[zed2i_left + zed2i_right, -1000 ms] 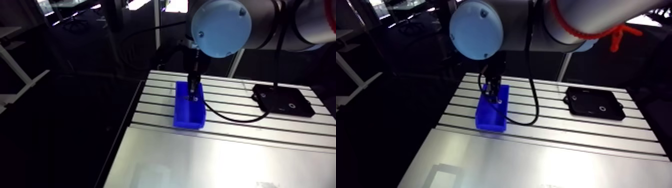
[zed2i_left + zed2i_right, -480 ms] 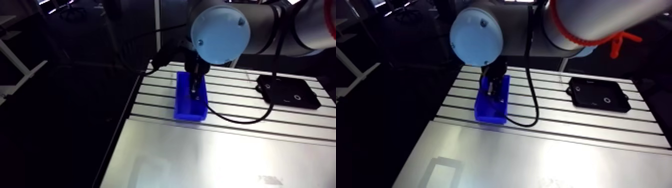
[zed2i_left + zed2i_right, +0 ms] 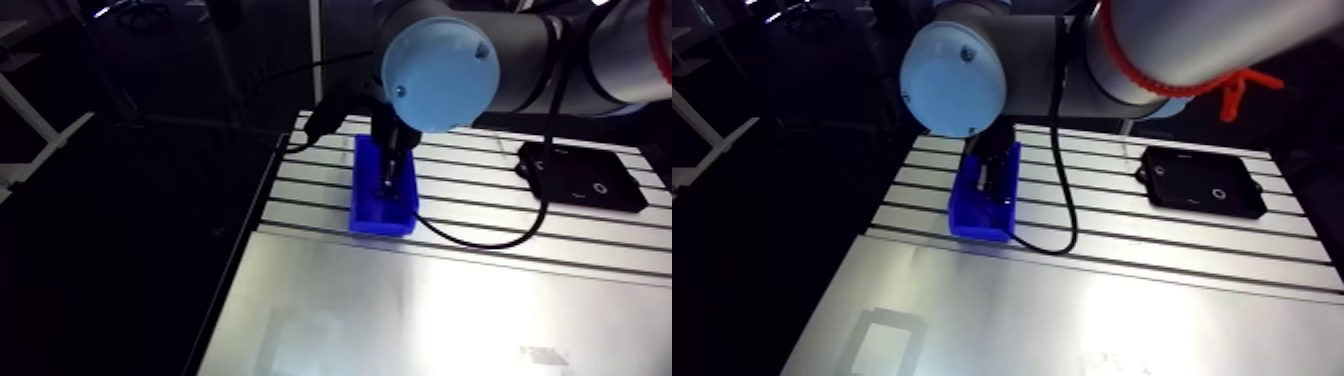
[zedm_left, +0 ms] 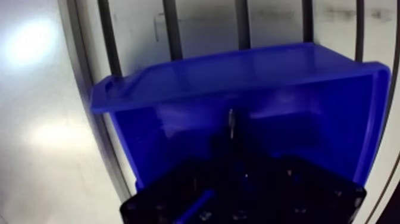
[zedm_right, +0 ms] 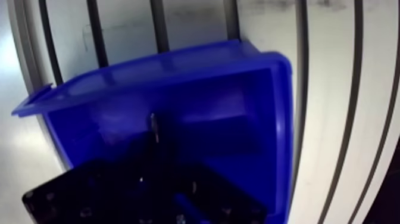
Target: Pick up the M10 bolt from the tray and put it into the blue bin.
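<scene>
Now, hand point(image 4: 235, 159): inside blue bin point(image 4: 238, 68), clenched on M10 bolt point(image 4: 231, 122)
M10 bolt: at the hand's tip, long axis straight ahead
blue bin: mid-frame on bench point(image 3: 450, 310)

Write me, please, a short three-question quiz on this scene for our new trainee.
1. True or false: the gripper hangs over the black tray.
2. The tray lies: A) inside the blue bin; B) on the table, apart from the bin; C) off the table.
3. Fill in: in the wrist view, the slim metal shaft, likely the bolt, shows inside the ____.
Key: 1 false, it is at the bin; 2 B; 3 blue bin.
</scene>
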